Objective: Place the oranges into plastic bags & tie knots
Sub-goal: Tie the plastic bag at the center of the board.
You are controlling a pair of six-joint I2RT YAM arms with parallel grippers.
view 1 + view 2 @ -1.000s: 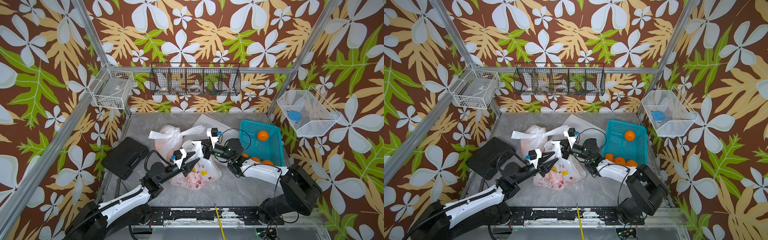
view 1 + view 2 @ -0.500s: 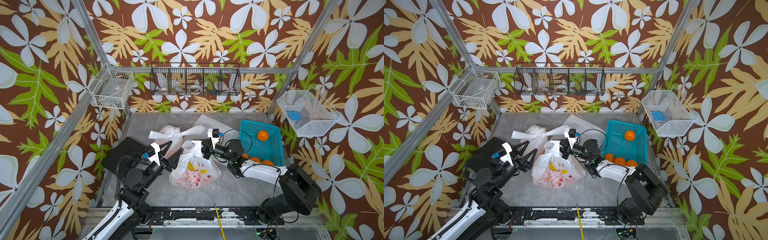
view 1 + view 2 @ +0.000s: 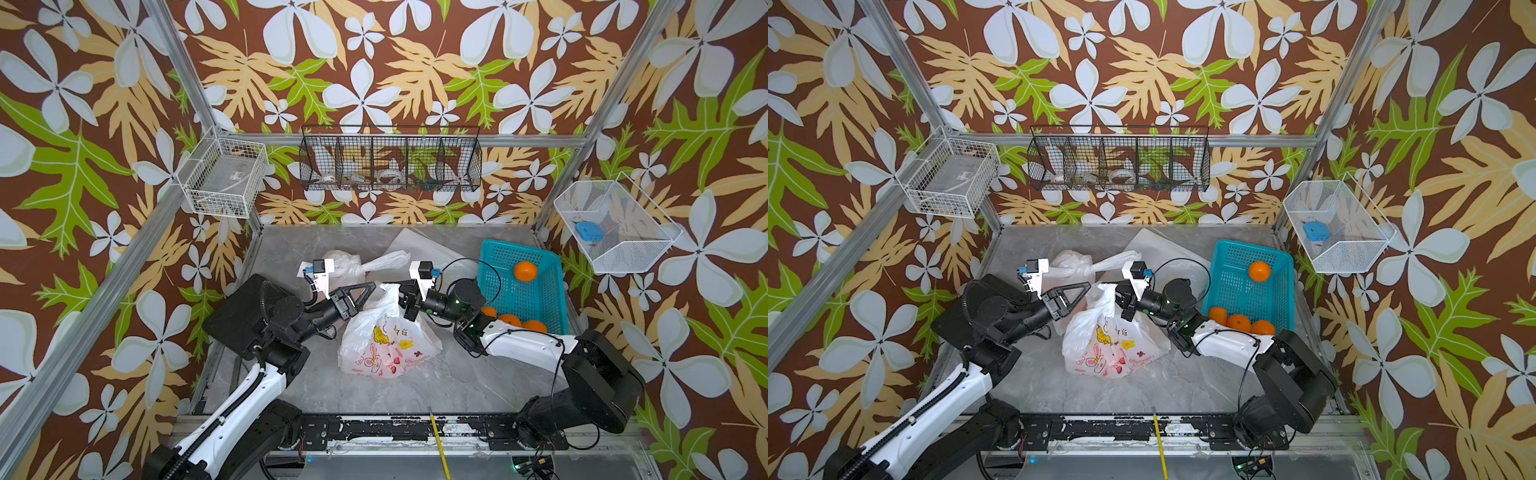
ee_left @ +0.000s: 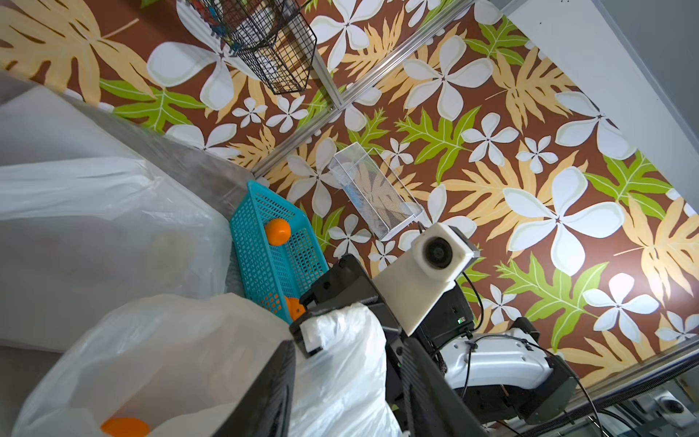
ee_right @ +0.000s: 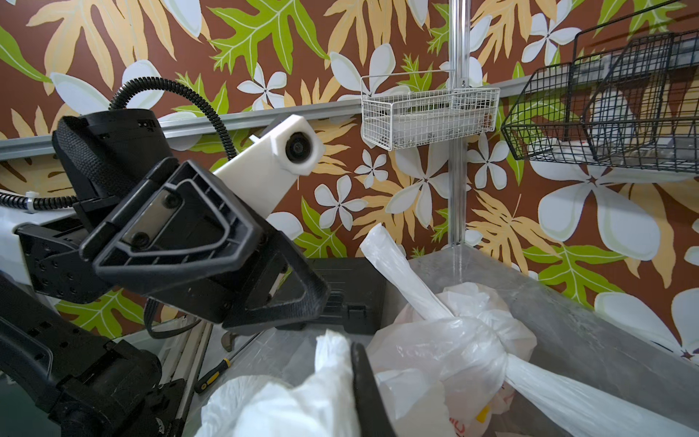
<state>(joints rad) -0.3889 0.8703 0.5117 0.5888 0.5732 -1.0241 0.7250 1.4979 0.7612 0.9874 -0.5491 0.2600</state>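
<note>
Five oranges point(image 3: 525, 271) show, four in the one teal basket point(image 3: 503, 255), plus two filled bags point(image 3: 386, 345) and three wire baskets point(image 3: 224, 174).

A teal perforated plastic basket point(image 3: 544, 299) is sitting at the right edge of the grey marbled bench point(image 3: 415, 395), and a flat black plastic case point(image 3: 232, 320) is lying at its left edge. A pale flat sheet point(image 3: 428, 249) is lying near the back. A long black wire rack point(image 3: 390, 162) is hanging on the flowered back wall. A white wire basket point(image 3: 222, 176) is hanging on the left, and a white mesh basket point(image 3: 615, 249) on the right is holding a small blue object point(image 3: 589, 231). A thin yellow stick point(image 3: 438, 444) is lying across the front rail.
</note>
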